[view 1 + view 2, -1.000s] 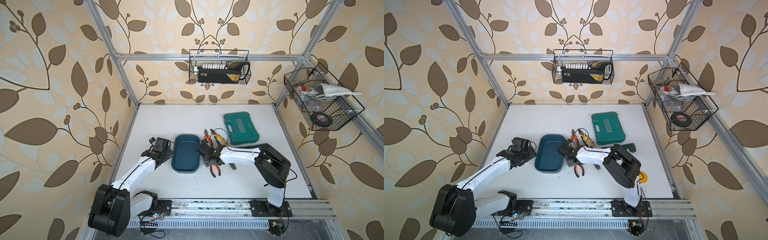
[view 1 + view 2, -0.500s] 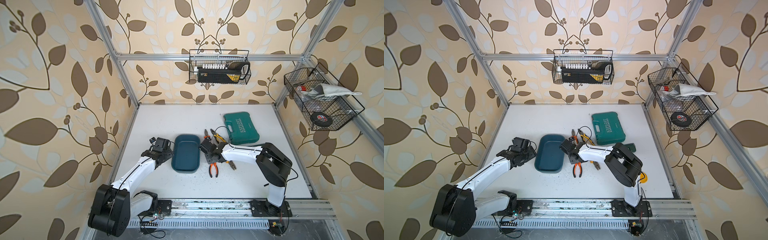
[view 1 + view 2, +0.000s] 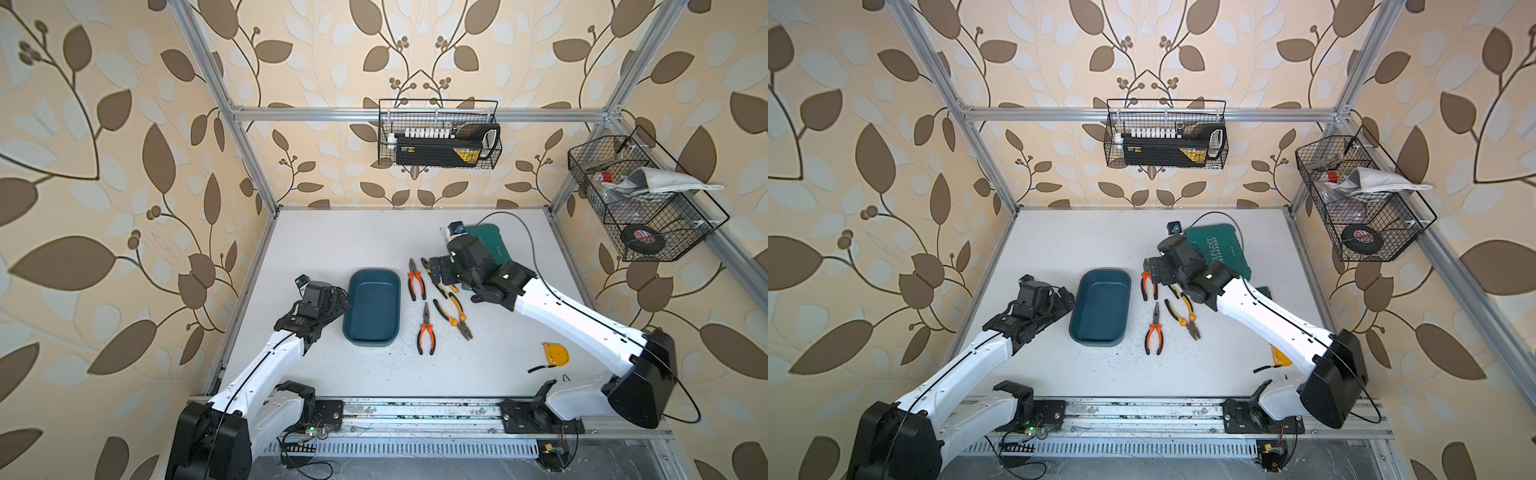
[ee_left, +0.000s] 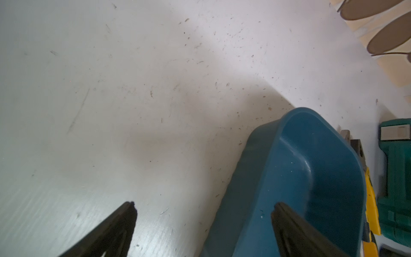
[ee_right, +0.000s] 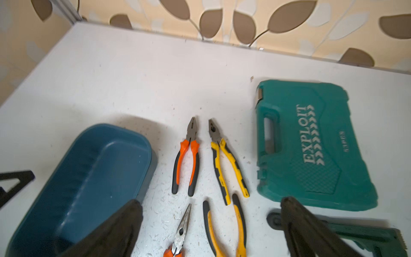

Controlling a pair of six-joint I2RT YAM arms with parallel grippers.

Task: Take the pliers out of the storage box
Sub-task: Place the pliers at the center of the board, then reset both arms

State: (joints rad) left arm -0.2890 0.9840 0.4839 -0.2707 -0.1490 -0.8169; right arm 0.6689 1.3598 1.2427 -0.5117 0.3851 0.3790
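In both top views the storage box (image 3: 372, 307) (image 3: 1100, 307), a shallow dark teal tray with rounded corners, sits left of centre on the white table (image 3: 332, 241), its bare floor showing. All four pliers lie on the table just right of it. The orange-handled combination pliers (image 3: 417, 284) are farthest, with the orange needle-nose pliers (image 3: 426, 330) nearer. The yellow-handled pliers (image 3: 455, 318) lie aslant beside those. A second yellow pair (image 3: 440, 290) is largely hidden beneath the right gripper (image 3: 436, 270).

The right arm reaches in from the near right, raised over the far pliers and covering part of the green EXPLOIT case (image 3: 1221, 249). A yellow tape measure (image 3: 556, 354) lies at the near right; in a top view the arm hides most of the tape measure (image 3: 1278, 358). The left arm stretches low from the near left, with the left gripper (image 3: 341, 305) at the box's left rim.

From the left wrist, the left gripper (image 4: 204, 204) stands open. One finger (image 4: 115, 224) is over bare table and the other (image 4: 295, 229) over the storage box (image 4: 322, 178) wall. Whether it touches the wall I cannot tell.

From the right wrist, the right gripper (image 5: 210, 200) is spread wide, clear of the tools below. The combination pliers (image 5: 186, 160) and a yellow pair (image 5: 226, 164) lie side by side, jaws pointing far. The needle-nose pliers (image 5: 181, 231) and the other yellow pair (image 5: 224, 231) are cut off at the frame edge. A dark green wrench (image 5: 355, 231) is half hidden behind a finger.
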